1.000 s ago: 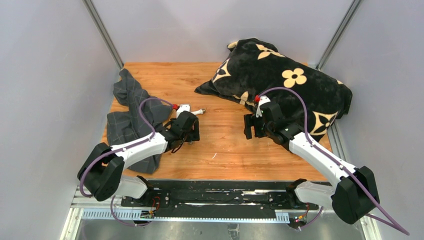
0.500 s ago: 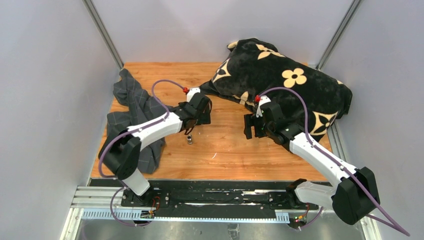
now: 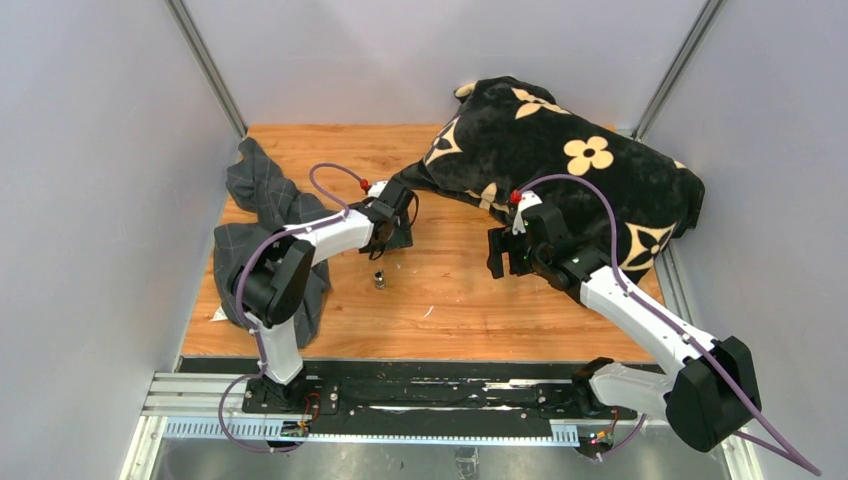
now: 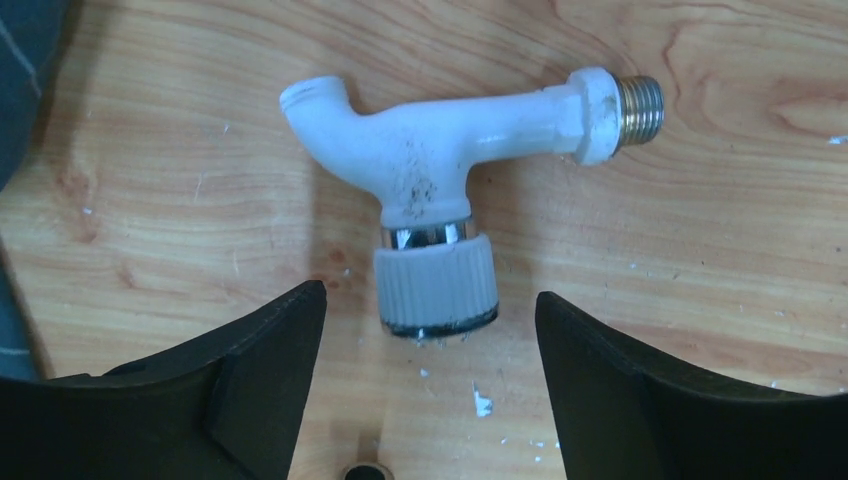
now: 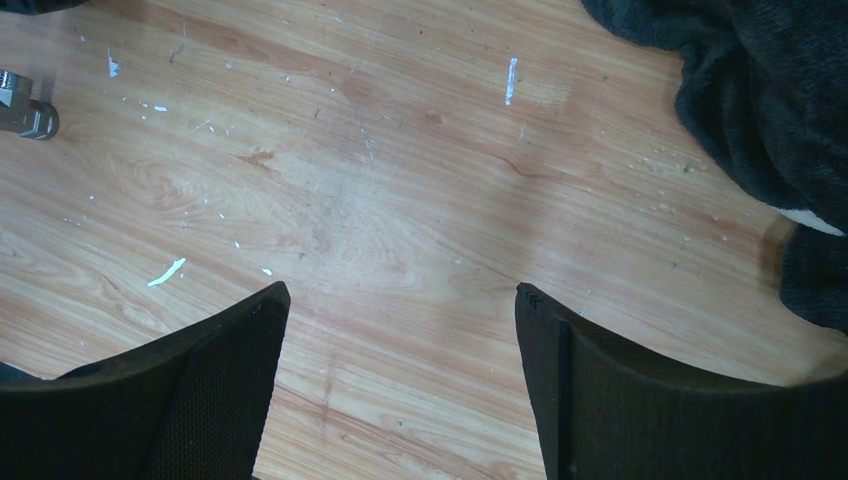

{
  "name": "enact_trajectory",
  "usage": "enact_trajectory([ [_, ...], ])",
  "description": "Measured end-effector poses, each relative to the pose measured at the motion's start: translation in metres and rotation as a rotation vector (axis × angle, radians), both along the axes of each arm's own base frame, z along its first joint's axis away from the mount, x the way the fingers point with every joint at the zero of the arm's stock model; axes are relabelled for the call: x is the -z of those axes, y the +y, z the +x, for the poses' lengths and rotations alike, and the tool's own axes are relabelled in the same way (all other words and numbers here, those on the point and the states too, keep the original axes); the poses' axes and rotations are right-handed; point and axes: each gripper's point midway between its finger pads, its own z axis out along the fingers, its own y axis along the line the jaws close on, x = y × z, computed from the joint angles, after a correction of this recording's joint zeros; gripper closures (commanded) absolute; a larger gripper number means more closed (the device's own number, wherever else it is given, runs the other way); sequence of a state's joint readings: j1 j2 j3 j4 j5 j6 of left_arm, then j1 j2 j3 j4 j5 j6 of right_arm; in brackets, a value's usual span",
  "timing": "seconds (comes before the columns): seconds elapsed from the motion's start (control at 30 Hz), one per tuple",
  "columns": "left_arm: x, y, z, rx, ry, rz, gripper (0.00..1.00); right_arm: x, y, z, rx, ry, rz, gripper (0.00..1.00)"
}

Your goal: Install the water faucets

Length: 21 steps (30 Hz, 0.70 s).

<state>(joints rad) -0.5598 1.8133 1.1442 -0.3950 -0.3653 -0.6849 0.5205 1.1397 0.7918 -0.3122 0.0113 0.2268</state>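
White elbow-shaped plastic tap body [image 4: 430, 170] flat on wooden table [image 3: 470, 300], frame centre; left end effector [image 4: 425, 320] open, tap collar between jaws, untouched. Right end effector [image 5: 400, 300] open. Small grey metal piece [image 3: 379, 281] nearby.

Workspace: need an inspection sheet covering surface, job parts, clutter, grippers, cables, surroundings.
Surface: wooden table, white flecks scattered on it.
Job's things: white tap body lying flat below left gripper; small grey metal piece apart on the wood.
Clutter: grey checked cloth at left; black flowered cushion at far right.
Grippers: left gripper open, holding nothing; right gripper open over bare wood.
Cables: purple cable looped along each arm.
Surroundings: plain grey walls; metal rail at near edge.
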Motion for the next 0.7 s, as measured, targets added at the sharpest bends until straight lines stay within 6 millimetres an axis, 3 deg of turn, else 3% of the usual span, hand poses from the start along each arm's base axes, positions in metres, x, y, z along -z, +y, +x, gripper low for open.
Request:
enact_trajectory([
  [0.13, 0.006, -0.004, 0.010, 0.002, 0.007, 0.001, 0.29, 0.000, 0.001, -0.001, -0.005, 0.003, 0.004, 0.18],
  [0.23, 0.008, -0.006, 0.014, 0.008, 0.004, -0.008, 0.41, 0.000, 0.001, -0.001, -0.006, 0.003, 0.004, 0.18],
  [0.33, 0.011, -0.004, 0.017, 0.016, 0.004, 0.006, 0.61, 0.000, 0.001, -0.001, -0.006, 0.004, 0.004, 0.18],
  [0.4, 0.010, -0.005, 0.022, 0.022, 0.001, 0.010, 0.87, 0.000, 0.001, -0.001, -0.006, 0.003, 0.005, 0.19],
  [0.43, 0.009, -0.006, 0.024, 0.030, -0.002, 0.014, 0.96, -0.001, 0.001, -0.001, -0.006, 0.003, 0.006, 0.19],
  [0.6, -0.003, -0.011, 0.027, 0.107, -0.015, 0.012, 1.00, -0.005, 0.000, -0.005, -0.003, 0.003, 0.017, 0.19],
  [0.7, -0.032, -0.022, 0.025, 0.193, -0.054, -0.040, 0.99, -0.013, 0.001, -0.008, -0.004, 0.009, 0.035, 0.19],
])
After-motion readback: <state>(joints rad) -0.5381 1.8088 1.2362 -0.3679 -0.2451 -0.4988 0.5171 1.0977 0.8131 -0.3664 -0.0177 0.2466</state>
